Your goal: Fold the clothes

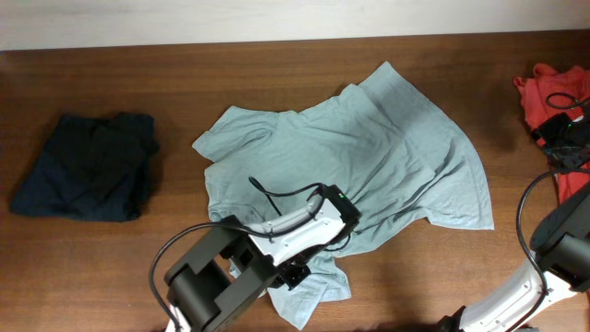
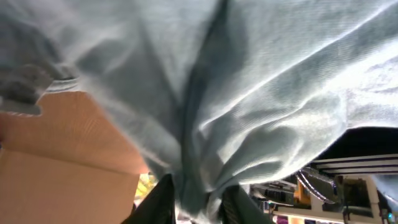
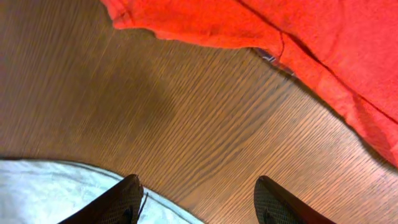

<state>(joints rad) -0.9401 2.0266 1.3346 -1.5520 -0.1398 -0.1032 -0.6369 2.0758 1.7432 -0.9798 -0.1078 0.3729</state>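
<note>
The pale grey-blue T-shirt [image 1: 369, 148] lies spread and rumpled in the middle of the table. My left gripper [image 1: 293, 275] is at its near hem. In the left wrist view the T-shirt [image 2: 261, 93] fills the frame, and a bunched fold sits between the slightly parted jaws of the left gripper [image 2: 196, 190]. My right gripper [image 3: 199, 190] is open over bare wood with nothing between its fingers; an edge of the T-shirt [image 3: 43, 186] lies by its left finger. The red-orange garment [image 3: 298, 37] lies beyond it.
A dark navy garment [image 1: 88, 166] lies folded at the left. The red-orange garment [image 1: 553, 88] is heaped at the far right edge under black cabling. My right arm [image 1: 564, 235] rises along the right side. The wooden table [image 1: 277, 65] runs to a pale wall at the back.
</note>
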